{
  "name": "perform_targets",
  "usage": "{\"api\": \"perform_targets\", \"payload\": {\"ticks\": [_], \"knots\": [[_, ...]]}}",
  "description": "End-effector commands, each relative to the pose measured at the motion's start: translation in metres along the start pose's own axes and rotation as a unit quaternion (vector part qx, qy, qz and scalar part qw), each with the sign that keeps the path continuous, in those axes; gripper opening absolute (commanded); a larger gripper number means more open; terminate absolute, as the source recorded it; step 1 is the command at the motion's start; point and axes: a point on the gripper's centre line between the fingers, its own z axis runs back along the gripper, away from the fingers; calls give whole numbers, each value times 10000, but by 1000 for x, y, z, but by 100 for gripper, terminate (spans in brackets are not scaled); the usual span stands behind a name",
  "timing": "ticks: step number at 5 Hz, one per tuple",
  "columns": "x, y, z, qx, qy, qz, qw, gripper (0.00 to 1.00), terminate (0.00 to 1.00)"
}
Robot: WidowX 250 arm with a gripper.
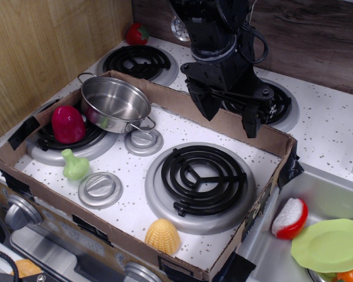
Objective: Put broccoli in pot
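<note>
The light-green broccoli point(74, 165) lies on the white stove top at the left, between the left front burner and a grey knob. The shiny steel pot point(114, 103) sits tilted on the back edge of the left burner, next to the magenta-red pepper point(67, 124). It looks empty. My black gripper point(228, 116) hangs open and empty above the back cardboard wall, well to the right of the pot and far from the broccoli.
A cardboard wall point(223, 120) rings the stove top. A large black coil burner point(203, 172) is at the middle right. Two grey knobs point(100, 189) and yellow corn point(162, 236) lie near the front. A sink point(317, 200) with a green plate is at the right.
</note>
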Motion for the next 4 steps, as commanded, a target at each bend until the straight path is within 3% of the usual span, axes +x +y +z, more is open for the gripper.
{"api": "perform_targets", "payload": {"ticks": [1,2,4], "knots": [[0,0,0,0,0,0,10000,100,0],[-21,14,10,19,299,199,9994,100,0],[-57,48,34,368,860,476,9945,100,0]]}}
